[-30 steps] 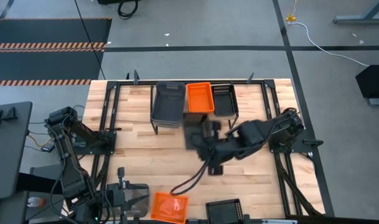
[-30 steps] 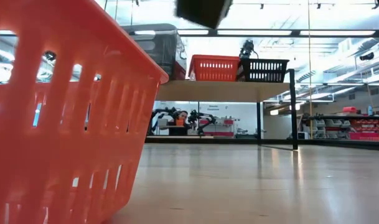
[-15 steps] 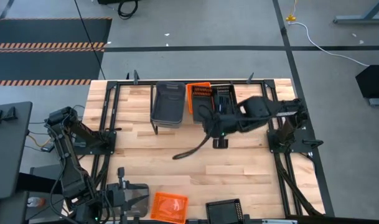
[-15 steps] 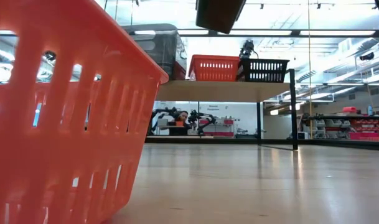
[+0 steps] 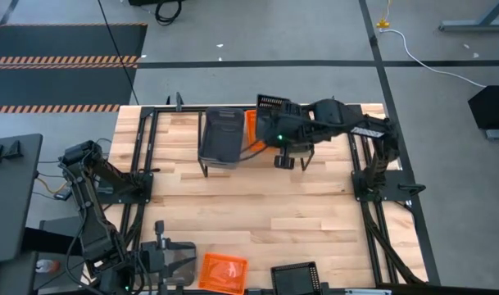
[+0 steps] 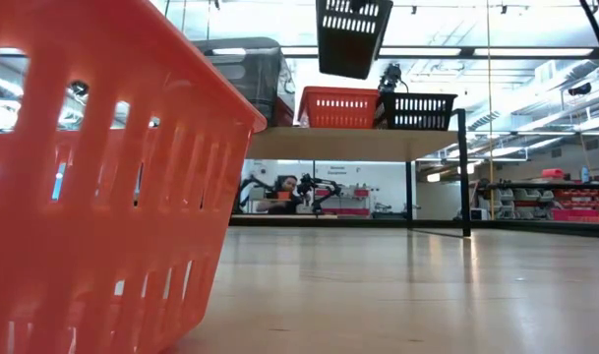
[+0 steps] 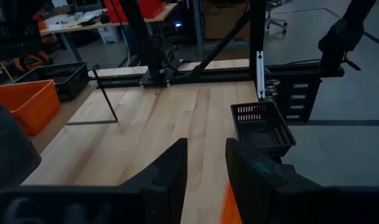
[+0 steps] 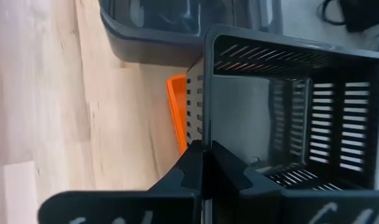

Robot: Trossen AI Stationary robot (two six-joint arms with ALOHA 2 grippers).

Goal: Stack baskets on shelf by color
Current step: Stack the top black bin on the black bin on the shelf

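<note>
hanging tilted above the shelf (image 6: 358, 144), slotted black basket (image 6: 350, 35).

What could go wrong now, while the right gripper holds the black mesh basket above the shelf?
1. The right gripper pinches only one thin wall of the black mesh-sided plastic basket, which hangs tilted, so it may slip or swing.
2. It hangs over the bright orange plastic basket, not the black basket on the shelf; lowered here, colours would mix.

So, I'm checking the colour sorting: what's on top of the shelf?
On the shelf: a grey basket, an orange basket and a black basket. Whether each hides more nested inside cannot be seen.
</note>
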